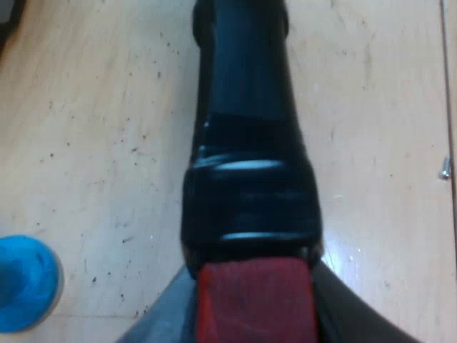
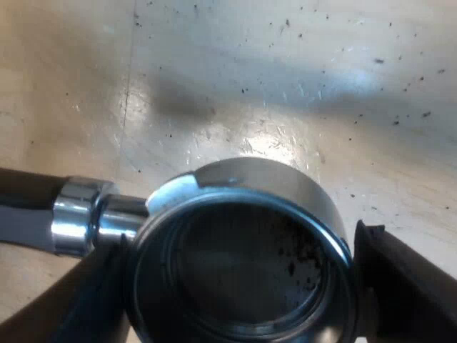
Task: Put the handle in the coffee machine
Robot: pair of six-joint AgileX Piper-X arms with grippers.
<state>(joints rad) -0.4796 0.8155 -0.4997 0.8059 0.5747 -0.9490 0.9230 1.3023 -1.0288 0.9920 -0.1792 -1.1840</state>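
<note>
The metal holder's dark handle (image 1: 246, 143) runs away from the left wrist camera over the wooden table, its red end (image 1: 255, 300) nearest the camera. My left gripper (image 1: 253, 314) is shut on that red end, with a finger against each side. In the right wrist view I look down into the holder's round basket (image 2: 239, 264), which has dark coffee specks inside. A chrome neck (image 2: 86, 214) joins it to the handle. My right gripper (image 2: 239, 286) is shut on the basket, its black fingers (image 2: 400, 279) pressed against the rim on both sides.
A blue tamper (image 1: 25, 282) stands on the table close to the handle's red end. The light wooden tabletop (image 2: 285, 86) under the holder is speckled with coffee grounds. A small screw (image 1: 445, 170) lies on the wood.
</note>
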